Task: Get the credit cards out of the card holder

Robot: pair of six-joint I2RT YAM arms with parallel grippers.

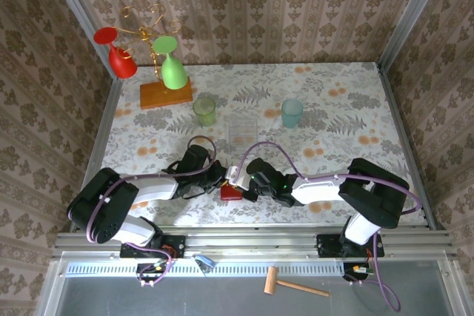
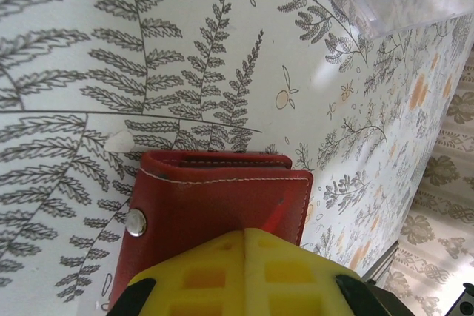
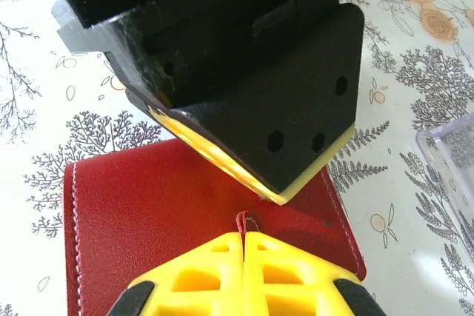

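Left claw (image 2: 244, 233) is pinched shut over the red card holder (image 2: 215, 201). Right claw (image 3: 243, 236), also shut, faces it, red strap tab (image 3: 243, 220) at its tips.

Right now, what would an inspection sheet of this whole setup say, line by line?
Surface: table under a flat fern-and-flower cloth.
Job's things: red card holder, closed, lying flat between the arms.
Clutter: clear box, green cup, teal cup, wooden stand hanging a red glass and a green glass.
End effectors: left end effector shut, tip down at the holder; right end effector shut, the holder's thin strap at its tips.
Cables: purple cables loop over both arms.
Surroundings: patterned walls, metal rail, wooden mallet in front.
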